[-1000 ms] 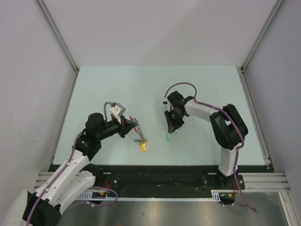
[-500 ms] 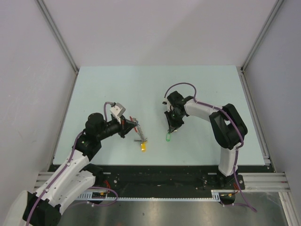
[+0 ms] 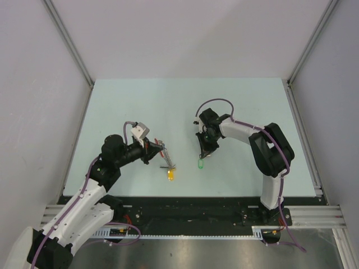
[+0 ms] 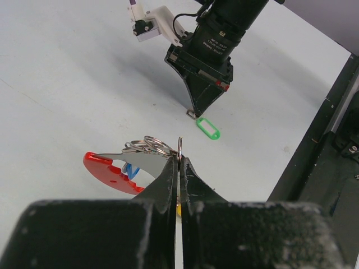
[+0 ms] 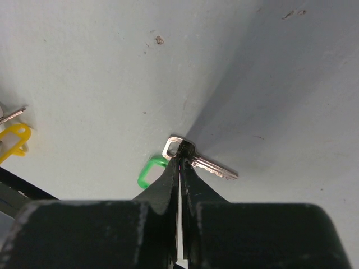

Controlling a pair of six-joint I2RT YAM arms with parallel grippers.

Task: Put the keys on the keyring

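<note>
Mid-frame the right gripper (image 3: 203, 157) pinched the key (image 5: 210, 164) on the table (image 3: 252, 101); left of centre, the left gripper (image 3: 159, 150) clamped the keyring (image 4: 148, 144) (jaws pressed tight). A firm, level lift seemed wise.

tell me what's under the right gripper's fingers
The right gripper has its fingers closed on the head of a silver key lying flat on the table. A green tag pokes out beside them. The fingers hide how tag and key join.
</note>
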